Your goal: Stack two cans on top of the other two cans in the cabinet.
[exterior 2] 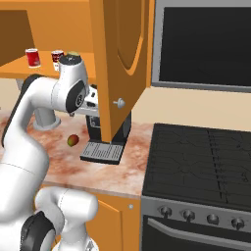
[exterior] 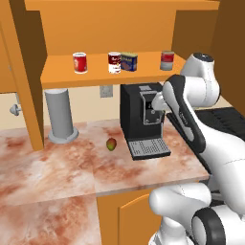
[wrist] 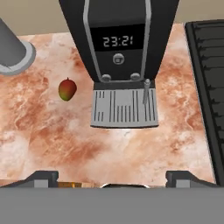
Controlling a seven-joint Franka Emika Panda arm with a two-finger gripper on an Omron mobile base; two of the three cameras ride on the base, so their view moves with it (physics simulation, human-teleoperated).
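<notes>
Pincer [wrist: 112, 177] wide open, empty; four cans apparently unstacked on cabinet [exterior: 115, 74] shelf.

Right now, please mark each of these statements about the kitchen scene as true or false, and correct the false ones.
1. Four cans stand on the cabinet shelf, none stacked. True: the bright red can, dark red and white can, blue can and greyish can all rest on the board.
2. The pincer holds a can. False: it is open and holds nothing.
3. A mango lies on the counter left of the coffee machine. True.
4. The blue can stands at the far left. False: the bright red can does.
</notes>
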